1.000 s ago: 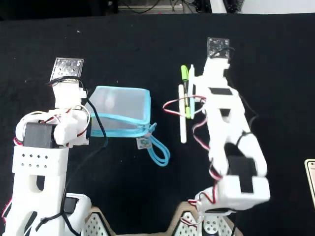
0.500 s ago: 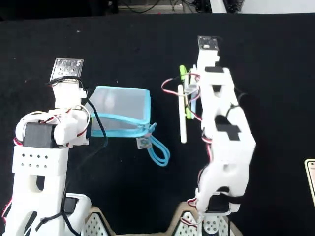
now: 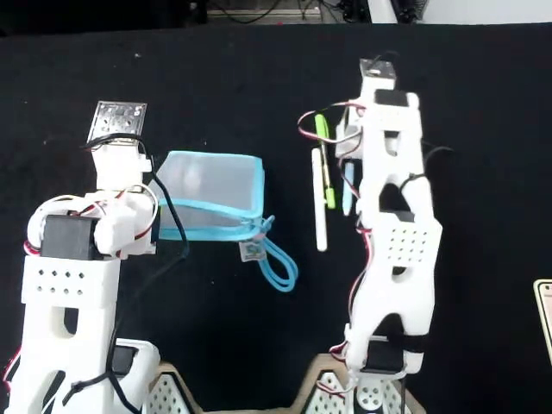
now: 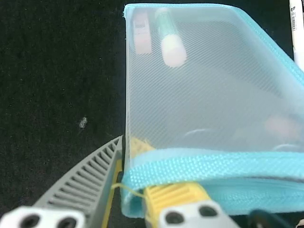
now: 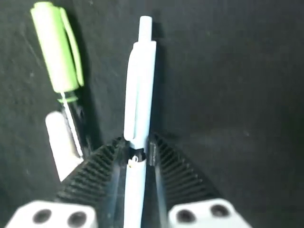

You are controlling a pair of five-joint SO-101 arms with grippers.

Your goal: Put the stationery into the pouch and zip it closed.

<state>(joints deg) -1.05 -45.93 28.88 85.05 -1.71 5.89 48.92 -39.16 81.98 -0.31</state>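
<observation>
A translucent pouch [image 3: 211, 185] with light blue trim lies left of centre, its strap [image 3: 280, 267] trailing toward the table's front. My left gripper [image 4: 127, 142] is shut on the pouch's [image 4: 199, 99] near corner by the zipper band. Inside the pouch show a small eraser-like piece [image 4: 140, 35] and a capped tube [image 4: 168, 42]. My right gripper [image 5: 137, 148] is shut on a pale blue pen [image 5: 139, 80], which lies under the outstretched right arm [image 3: 392, 172]. The pale blue pen [image 3: 348, 197] sits just right of a green pen [image 3: 325, 159] and a white pen [image 3: 320, 207].
The green pen [image 5: 56, 47] and white pen [image 5: 61, 145] lie close beside the right gripper's fingers. A card [image 3: 545, 304] pokes in at the right edge. The black table [image 3: 216, 86] stretches behind and between the arms.
The right arm stretched out over the pens and its gripper came down onto the pale blue pen, which now lies slightly further right. The left arm and pouch stayed still.
</observation>
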